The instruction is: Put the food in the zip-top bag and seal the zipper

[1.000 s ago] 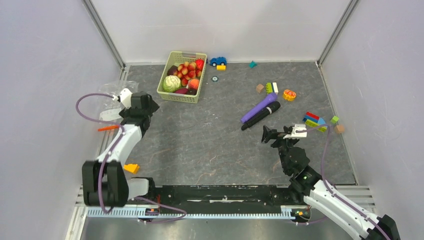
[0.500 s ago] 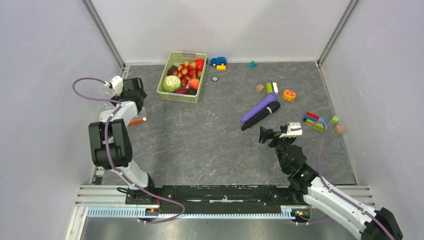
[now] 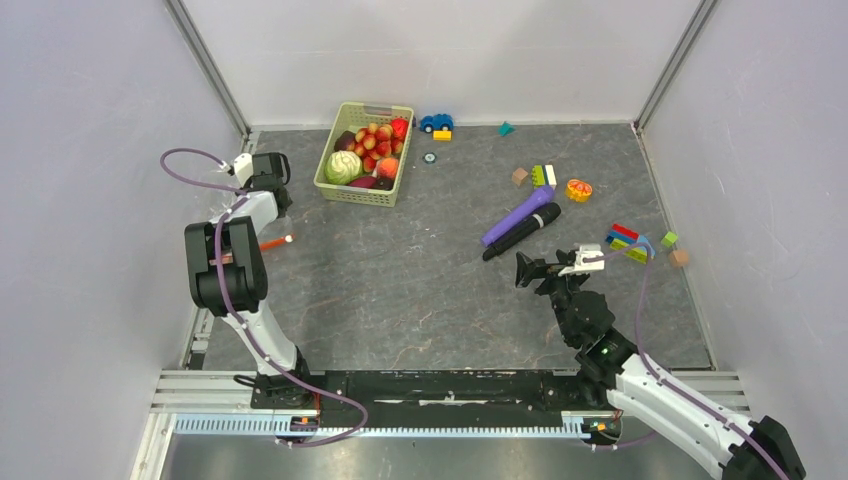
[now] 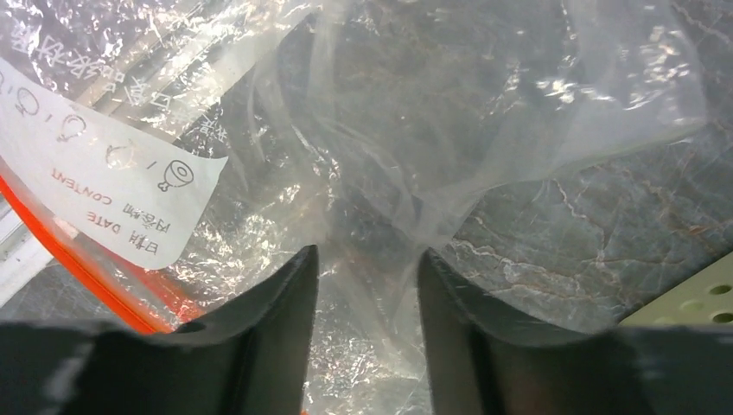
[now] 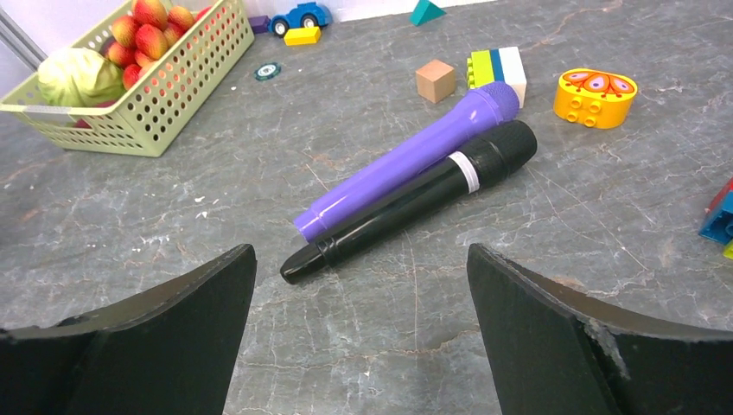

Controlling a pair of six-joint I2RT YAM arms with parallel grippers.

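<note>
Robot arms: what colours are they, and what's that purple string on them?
Both are white with chunky black joints. The left arm and the right arm each carry a thin purple cable that loops up to the wrist. The left gripper and right gripper end in two smooth black fingers.

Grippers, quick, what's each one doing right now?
Left gripper: partly open, jaws straddling the zip-top bag plastic, not clamped.
Right gripper: wide open, holding nothing.
</note>
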